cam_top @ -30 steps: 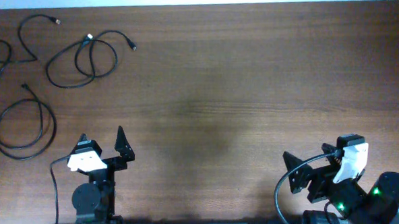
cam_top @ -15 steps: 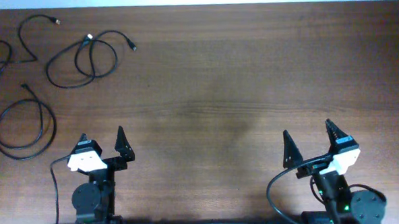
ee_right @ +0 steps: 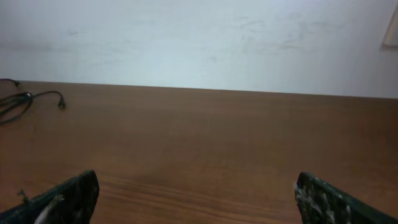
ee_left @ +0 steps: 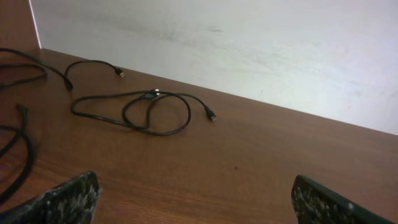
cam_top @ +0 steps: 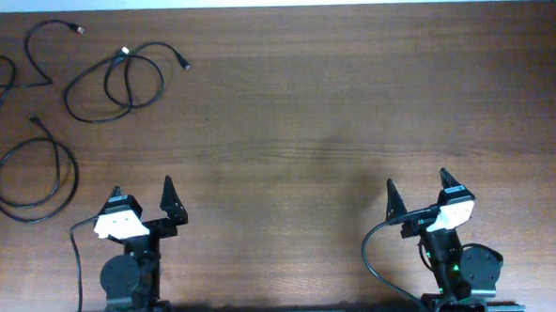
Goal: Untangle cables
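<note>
Three thin black cables lie apart at the table's far left. A looped cable (cam_top: 112,85) has a pale tip, a wavy cord (cam_top: 35,59) lies left of it, and a round coil (cam_top: 34,177) lies nearer. My left gripper (cam_top: 142,190) is open and empty, near the front edge, right of the coil. The left wrist view shows the looped cable (ee_left: 147,94), the wavy cord (ee_left: 93,61) and part of the coil (ee_left: 25,158) ahead of the open fingers (ee_left: 196,202). My right gripper (cam_top: 416,183) is open and empty at the front right. The right wrist view (ee_right: 196,199) shows parts of two cables far left.
The brown wooden table (cam_top: 318,111) ends at a white wall along its far edge (cam_top: 360,2). The arm bases and their thick black wires (cam_top: 372,264) sit at the front edge.
My right arm has swung left and straightened, so its open fingers now point toward the far edge. The left arm and the cables have not moved.
</note>
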### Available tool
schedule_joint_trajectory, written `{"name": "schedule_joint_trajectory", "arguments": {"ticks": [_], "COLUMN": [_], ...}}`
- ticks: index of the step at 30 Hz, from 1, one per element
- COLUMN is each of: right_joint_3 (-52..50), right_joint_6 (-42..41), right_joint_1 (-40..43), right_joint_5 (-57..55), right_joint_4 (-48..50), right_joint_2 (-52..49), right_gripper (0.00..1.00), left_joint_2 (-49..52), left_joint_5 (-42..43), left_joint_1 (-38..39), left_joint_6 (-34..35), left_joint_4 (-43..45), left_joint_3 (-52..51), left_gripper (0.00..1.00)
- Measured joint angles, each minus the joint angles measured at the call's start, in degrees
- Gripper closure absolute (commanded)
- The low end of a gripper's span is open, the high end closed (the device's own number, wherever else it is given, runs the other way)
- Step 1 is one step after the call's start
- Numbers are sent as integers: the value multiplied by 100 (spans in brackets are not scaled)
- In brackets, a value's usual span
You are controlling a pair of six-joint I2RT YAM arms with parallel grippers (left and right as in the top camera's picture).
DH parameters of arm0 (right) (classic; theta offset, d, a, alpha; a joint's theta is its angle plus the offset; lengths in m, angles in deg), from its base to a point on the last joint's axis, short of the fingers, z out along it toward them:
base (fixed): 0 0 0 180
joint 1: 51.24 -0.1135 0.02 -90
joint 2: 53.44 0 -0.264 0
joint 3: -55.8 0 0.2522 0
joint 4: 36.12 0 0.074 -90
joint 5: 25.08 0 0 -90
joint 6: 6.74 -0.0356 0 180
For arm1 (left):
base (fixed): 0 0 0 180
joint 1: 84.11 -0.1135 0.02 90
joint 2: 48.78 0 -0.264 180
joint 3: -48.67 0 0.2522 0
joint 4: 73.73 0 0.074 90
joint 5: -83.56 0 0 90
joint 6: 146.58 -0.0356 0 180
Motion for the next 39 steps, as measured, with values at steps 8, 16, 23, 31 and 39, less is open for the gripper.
{"name": "schedule_joint_trajectory", "arguments": {"ticks": [8,16,23,31,39], "right_joint_3": [0,0,0,0,0], "right_joint_6": [468,-76,-164,-179,-179], "right_joint_1": [11,44,44,44,44], "right_joint_5": [-203,-1213,-1244,-1244,-1244], "right_joint_4": [-17,-114,-114,-114,-114], "right_joint_2": [0,0,0,0,0], "right_gripper": [1,1,1,1,1], "left_joint_2": [0,0,0,0,0], "left_joint_5": [0,0,0,103,236], "left_joint_1": [0,0,0,0,0], "left_joint_6": [0,0,0,-721,-1263], "left_joint_4": [0,0,0,-2,-2], "left_joint_3": [0,0,0,0,0], "left_gripper": [1,1,1,1,1]}}
